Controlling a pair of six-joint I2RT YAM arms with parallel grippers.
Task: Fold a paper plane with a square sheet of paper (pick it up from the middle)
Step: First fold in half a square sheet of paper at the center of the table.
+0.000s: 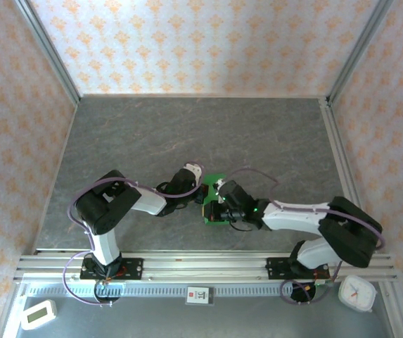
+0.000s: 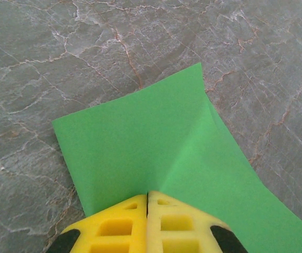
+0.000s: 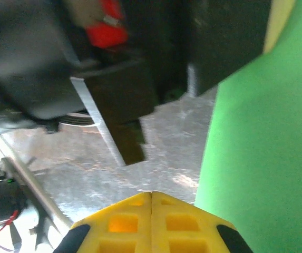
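- Yellow fingers of your left gripper [image 2: 147, 194] are pressed together on the near edge of the green sheet [image 2: 156, 142], where a soft crease begins.
- Your right gripper [image 3: 151, 193] is also closed; the sheet rises just beside it, and whether it is pinched cannot be told.
- Sheet lies between both grippers, over the grey table's [image 1: 187, 134] front half.
- Expect it light, floppy, easily torn; grip an edge's middle gently.

Bright, even light; faint shadows. Left wrist view sharp. Right wrist view blurred, glare on table [image 3: 158, 176].
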